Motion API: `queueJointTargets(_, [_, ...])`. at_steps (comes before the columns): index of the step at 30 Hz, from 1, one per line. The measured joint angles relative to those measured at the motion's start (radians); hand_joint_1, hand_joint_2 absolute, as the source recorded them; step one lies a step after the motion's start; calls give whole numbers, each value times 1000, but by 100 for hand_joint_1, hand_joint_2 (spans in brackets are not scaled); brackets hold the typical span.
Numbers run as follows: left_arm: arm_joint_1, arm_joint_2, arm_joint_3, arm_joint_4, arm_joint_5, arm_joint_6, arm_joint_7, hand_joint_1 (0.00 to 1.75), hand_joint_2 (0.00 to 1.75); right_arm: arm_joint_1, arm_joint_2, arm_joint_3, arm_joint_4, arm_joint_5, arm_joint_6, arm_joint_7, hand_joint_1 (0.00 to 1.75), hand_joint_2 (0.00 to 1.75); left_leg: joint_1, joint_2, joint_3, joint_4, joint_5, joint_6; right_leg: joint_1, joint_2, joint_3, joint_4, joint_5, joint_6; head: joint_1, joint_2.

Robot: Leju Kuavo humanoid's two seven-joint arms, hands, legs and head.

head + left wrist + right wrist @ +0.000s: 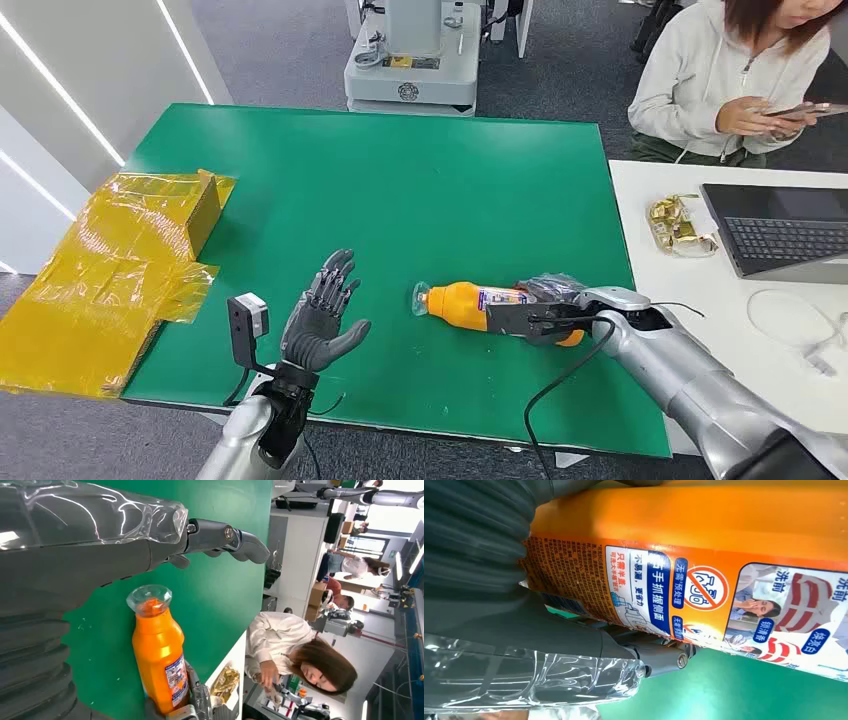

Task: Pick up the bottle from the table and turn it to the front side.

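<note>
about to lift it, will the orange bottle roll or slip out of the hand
The orange bottle lies on its side on the green table, so a nudge would likely roll it. Its glossy plastic and smooth label look slippery. It seems rigid, with the right hand closed round its lower end, so the cap end may sag when lifted.

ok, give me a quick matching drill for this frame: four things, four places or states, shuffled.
Things:
1. bottle
2. left hand
3. right hand
4. laptop

States:
A. on the white desk
B. open, fingers spread, holding nothing
C. lying on its side on the green table
D. wrapped around the bottle's lower end

Pairs: 1-C, 2-B, 3-D, 4-A
</note>
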Motion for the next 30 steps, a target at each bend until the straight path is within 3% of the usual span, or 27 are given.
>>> queueJointTargets(7, [0,0,0,0,-17,6,-7,0,175,25,-12,-5,-19,-40,-51,-43,175,175,0,0,0,0,0,0,0,0,0,0,0,0,0,0])
queueJointTargets(16, [-45,12,2,4,-154,93,-102,0,175,273,-22,-205,-138,-358,-220,-379,175,175,1,-4,-2,0,0,0,1,-3,0,0,-1,0,0,0])
queueJointTargets(25, [-96,26,7,11,-172,118,-118,0,175,406,-17,-349,-254,-415,-281,-412,175,175,0,-3,-2,0,0,0,1,-3,-1,0,-1,0,0,0])
queueJointTargets(30, [-149,36,7,33,-151,124,-117,0,175,457,18,-425,-323,-456,-345,-420,175,175,1,-3,-2,0,0,0,1,-3,-1,0,-1,0,0,0])
